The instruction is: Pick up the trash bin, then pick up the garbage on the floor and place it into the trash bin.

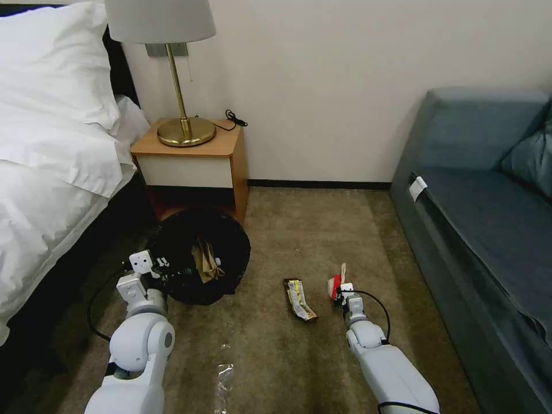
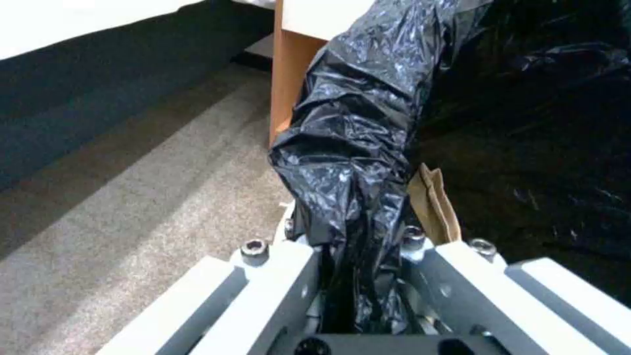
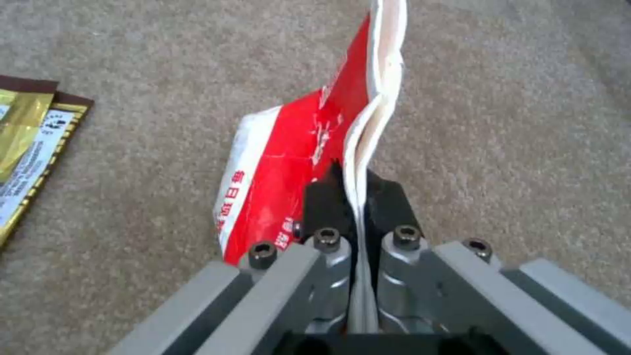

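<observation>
Nearest to us, our right gripper (image 3: 358,197) is pressed together on the red-and-white wrapper (image 3: 296,153), its dark fingertips (image 3: 322,197) pinching the wrapper's white edge so the sheet stands up from the carpet (image 3: 512,108). In the head view this gripper (image 1: 343,294) sits low over the floor, with the wrapper (image 1: 335,284) at its tip. Just beside it on our left lies the flat dark snack wrapper (image 1: 299,299), flat on the carpet and apart from the gripper.

Our left gripper (image 2: 358,256) is clamped on the black bag liner (image 2: 355,148), a bunched fold of it caught between the jaws. The trash bin (image 1: 198,256) is in front of the nightstand (image 1: 192,155), and a crumpled tan paper bag (image 1: 206,261) lies inside it.
</observation>
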Controlling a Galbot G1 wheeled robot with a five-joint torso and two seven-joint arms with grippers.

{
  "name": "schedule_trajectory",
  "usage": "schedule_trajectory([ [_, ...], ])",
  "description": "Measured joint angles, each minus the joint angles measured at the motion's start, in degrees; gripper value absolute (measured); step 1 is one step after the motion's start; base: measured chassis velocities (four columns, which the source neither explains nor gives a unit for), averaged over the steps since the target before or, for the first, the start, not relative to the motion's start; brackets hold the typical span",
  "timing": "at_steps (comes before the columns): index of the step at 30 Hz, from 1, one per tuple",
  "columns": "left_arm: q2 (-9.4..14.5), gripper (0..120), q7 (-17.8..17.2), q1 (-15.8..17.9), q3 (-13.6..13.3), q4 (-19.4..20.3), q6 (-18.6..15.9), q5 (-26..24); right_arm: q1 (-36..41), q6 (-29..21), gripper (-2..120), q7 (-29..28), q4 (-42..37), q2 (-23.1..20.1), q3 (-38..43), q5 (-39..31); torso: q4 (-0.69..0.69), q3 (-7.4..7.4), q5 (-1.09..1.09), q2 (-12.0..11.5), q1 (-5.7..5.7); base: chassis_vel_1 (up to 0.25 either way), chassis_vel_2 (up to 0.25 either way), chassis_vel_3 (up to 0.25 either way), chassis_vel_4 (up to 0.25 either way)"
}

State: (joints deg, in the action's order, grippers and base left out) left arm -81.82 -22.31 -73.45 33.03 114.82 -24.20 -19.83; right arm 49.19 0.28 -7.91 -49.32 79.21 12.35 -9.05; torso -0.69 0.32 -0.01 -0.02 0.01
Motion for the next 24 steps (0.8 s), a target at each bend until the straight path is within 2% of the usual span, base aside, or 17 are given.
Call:
schedule_trajectory([
  [7,0.14,2,0.0,-0.37,0.18,0.06,0.09,-0.02,0.49,0.45,0,-0.22,-0.87,0.1,-0.18,-0.01,0.0,0.0,0.0,0.0,0.0,0.0,0.0,0.0,0.0],
  [12,0.18,2,0.03,-0.38,0.06,-0.15,0.15,-0.04,0.59,2.11,0,-1.25,-4.82,-0.05,-1.0,-1.0,0.0,0.0,0.01,0.0,0.0,0.0,0.0,0.0,0.0],
  [15,-0.02,2,0.04,-0.17,-0.22,-0.57,0.16,-0.02,0.63,3.1,0,-3.5,-12.35,-0.41,-2.79,-3.58,0.0,0.0,0.0,0.0,0.0,0.0,0.0,0.0,0.0],
  [16,-0.08,2,0.04,0.04,-0.37,-0.78,0.17,-0.01,0.02,5.07,0,-6.5,-16.49,-0.45,-4.79,-4.31,-0.02,0.0,-0.02,0.0,0.0,0.0,0.0,0.0,0.0],
  [17,-0.08,2,0.04,0.04,-0.37,-0.78,0.17,-0.01,0.02,5.07,0,-6.5,-16.49,-0.45,-4.79,-4.31,-0.02,0.0,-0.02,0.0,0.0,0.0,0.0,0.0,0.0],
  [18,-0.15,2,0.05,0.25,-0.51,-0.98,0.17,-0.06,-1.12,7.37,0,-8.92,-19.86,-0.23,-7.36,-4.46,0.0,0.01,0.01,0.0,0.0,0.0,0.0,0.0,0.0],
  [20,-0.16,2,0.08,0.36,-0.52,-1.04,0.16,-0.11,-1.65,7.92,0,-9.8,-21.67,-0.24,-8.49,-4.74,0.01,0.0,0.01,0.0,0.0,0.0,0.0,0.0,0.0],
  [21,-0.18,2,0.03,0.6,-0.48,-1.19,0.14,-0.24,-2.64,8.44,0,-11.2,-25.69,-0.43,-11.65,-6.18,0.01,-0.01,-0.04,0.0,0.0,0.0,0.0,0.0,0.0],
  [22,-0.18,2,0.02,0.71,-0.44,-1.27,0.11,-0.41,-3.18,8.51,0,-11.6,-28.06,-0.5,-14.0,-7.34,0.01,0.0,0.02,0.0,0.0,0.0,0.0,0.0,0.0],
  [24,-0.16,2,0.03,0.85,-0.39,-1.46,0.05,-0.7,-4.1,8.59,0,-11.83,-30.77,-0.56,-16.99,-8.89,0.01,0.0,-0.02,0.0,0.0,0.0,0.0,0.0,0.0],
])
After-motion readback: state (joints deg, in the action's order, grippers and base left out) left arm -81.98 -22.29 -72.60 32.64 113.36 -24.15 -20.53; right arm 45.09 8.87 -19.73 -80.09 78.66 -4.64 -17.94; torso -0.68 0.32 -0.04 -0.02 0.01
